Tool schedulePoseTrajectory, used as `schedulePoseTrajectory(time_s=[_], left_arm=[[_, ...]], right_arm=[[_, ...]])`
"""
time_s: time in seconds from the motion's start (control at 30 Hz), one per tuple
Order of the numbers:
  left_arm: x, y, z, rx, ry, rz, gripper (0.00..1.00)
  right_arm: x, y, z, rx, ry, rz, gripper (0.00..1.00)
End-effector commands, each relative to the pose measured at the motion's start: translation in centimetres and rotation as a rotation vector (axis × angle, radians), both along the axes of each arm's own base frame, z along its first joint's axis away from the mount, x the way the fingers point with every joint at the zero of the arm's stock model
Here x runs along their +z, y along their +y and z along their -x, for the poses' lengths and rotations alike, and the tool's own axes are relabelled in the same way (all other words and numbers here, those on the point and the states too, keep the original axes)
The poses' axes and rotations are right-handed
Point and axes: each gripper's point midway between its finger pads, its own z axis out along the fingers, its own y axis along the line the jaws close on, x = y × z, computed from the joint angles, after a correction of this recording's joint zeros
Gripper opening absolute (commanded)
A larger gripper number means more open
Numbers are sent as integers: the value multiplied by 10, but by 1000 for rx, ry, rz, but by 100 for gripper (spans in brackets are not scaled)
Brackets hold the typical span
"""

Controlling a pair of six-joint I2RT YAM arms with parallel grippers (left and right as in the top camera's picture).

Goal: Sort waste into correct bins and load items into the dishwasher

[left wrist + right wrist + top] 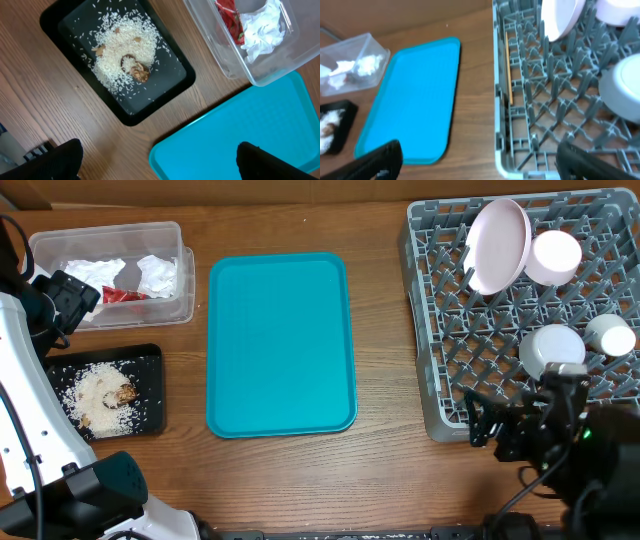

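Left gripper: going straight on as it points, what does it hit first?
Likely the black tray of rice; possibly the bare table beside it, as depth is unclear.

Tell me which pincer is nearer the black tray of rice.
Left. The left pincer hangs over the table beside the black tray; the right pincer is far across, by the dish rack.
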Motion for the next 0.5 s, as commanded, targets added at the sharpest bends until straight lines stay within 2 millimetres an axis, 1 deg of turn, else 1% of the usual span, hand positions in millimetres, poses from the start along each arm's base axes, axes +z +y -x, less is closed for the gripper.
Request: schedulePoseTrajectory(time_s=[0.0, 0.13, 0.23, 0.33, 0.47], left_arm=[[-3, 4, 1, -3, 16, -9, 100], [-3, 4, 1, -3, 16, -9, 100], [-3, 4, 1, -3, 16, -9, 100], [-3, 4, 1, -3, 16, -9, 100], [-3, 4, 1, -3, 16, -9, 100]], right_arm=[[-29, 2, -3, 20, -84, 11, 100], [-60, 4, -17, 30, -255, 15, 100], [-79, 9, -24, 61, -350, 2, 100], [-90, 15, -29, 93, -435, -8, 100], [-93, 12, -35, 77, -516, -1, 100]])
